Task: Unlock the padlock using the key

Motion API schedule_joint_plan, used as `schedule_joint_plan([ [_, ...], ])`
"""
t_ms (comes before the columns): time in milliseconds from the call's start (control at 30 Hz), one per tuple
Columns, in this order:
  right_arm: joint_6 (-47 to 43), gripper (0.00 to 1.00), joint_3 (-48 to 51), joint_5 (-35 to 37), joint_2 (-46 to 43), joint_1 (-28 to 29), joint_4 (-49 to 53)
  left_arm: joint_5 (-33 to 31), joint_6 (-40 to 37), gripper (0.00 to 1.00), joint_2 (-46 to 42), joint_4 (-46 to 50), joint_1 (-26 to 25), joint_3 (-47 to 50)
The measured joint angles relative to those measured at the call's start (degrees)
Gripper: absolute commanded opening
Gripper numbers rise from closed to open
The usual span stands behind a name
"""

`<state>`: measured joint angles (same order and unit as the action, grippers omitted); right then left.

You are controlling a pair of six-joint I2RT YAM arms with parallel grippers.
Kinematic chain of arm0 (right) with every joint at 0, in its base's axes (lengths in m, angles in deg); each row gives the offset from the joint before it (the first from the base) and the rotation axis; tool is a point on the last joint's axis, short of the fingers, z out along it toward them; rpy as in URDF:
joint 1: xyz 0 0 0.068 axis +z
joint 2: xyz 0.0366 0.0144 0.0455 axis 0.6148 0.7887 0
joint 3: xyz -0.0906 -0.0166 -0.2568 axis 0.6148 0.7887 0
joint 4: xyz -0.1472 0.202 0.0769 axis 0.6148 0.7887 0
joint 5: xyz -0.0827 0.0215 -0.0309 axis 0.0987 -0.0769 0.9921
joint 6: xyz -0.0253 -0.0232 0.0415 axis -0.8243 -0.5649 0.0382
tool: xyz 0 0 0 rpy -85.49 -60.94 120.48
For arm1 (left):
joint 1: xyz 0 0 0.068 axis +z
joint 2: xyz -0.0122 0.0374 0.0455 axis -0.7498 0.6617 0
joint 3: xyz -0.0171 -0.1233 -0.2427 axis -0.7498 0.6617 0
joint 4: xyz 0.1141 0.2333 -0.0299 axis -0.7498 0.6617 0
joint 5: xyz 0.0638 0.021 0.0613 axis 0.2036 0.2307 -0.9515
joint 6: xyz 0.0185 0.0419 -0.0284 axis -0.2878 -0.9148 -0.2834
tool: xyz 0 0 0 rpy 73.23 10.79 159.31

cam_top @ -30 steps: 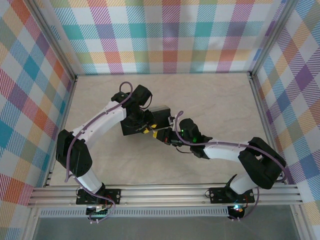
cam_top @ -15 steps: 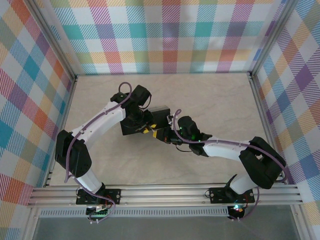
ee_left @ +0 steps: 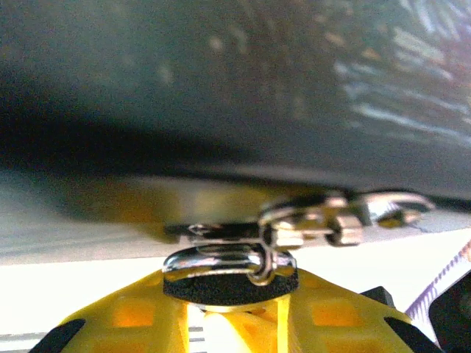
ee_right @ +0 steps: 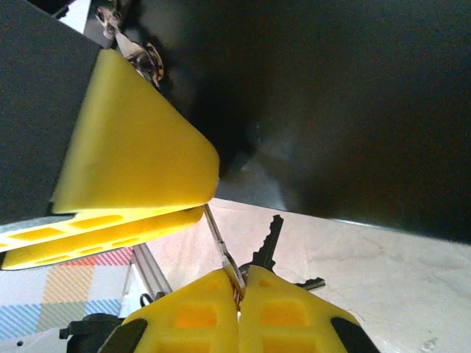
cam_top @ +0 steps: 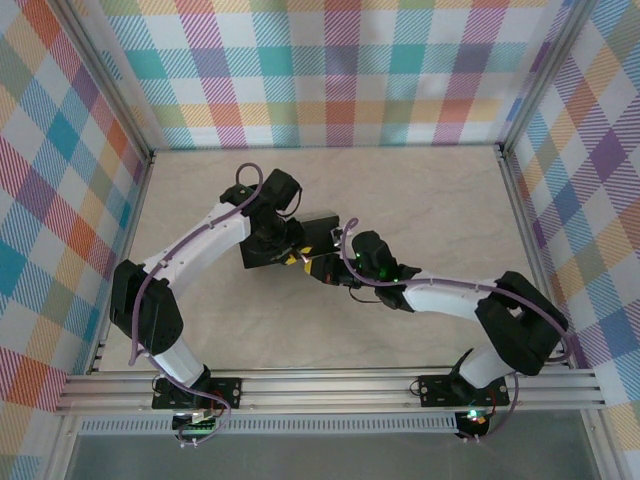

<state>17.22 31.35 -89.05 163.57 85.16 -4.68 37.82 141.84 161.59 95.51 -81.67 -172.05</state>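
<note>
In the left wrist view my left gripper [ee_left: 232, 312] is shut on the padlock [ee_left: 221, 287], a small dark body with a silver shackle [ee_left: 213, 261] hooked into the metal hasp [ee_left: 331, 220] of a dark box [ee_left: 243, 81]. My right gripper [ee_right: 239, 288] is shut on the key [ee_right: 221, 243], a thin silver blade. Its tip runs up to the underside of the left gripper's yellow fingers [ee_right: 132, 147], where the padlock is hidden. From above, the left gripper [cam_top: 290, 258] and right gripper [cam_top: 322, 268] meet at the box's [cam_top: 322, 232] front.
Two spare keys [ee_right: 268, 239] hang on the ring beside the held one, over the pale marble table [ee_right: 383, 279]. Checked walls [cam_top: 340, 70] close in the table on three sides. An aluminium rail [cam_top: 330, 385] runs along the near edge.
The right arm has turned its gripper a little, almost in place. The left arm has held still.
</note>
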Motion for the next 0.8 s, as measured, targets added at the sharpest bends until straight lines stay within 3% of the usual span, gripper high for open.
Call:
schedule_joint_plan([
  [167,3.15,0.0,0.0,-3.02,3.13,0.0,-5.25,-1.09,0.02,0.0,0.0,1.75,0.74,0.0],
  [433,2.34,0.0,0.11,1.44,-1.49,0.42,0.63,1.07,0.04,0.0,0.02,0.7,0.74,-0.07],
  [800,7.98,0.0,0.68,0.98,1.51,0.39,-6.14,0.0,-0.04,0.0,0.04,0.48,1.29,-0.72],
])
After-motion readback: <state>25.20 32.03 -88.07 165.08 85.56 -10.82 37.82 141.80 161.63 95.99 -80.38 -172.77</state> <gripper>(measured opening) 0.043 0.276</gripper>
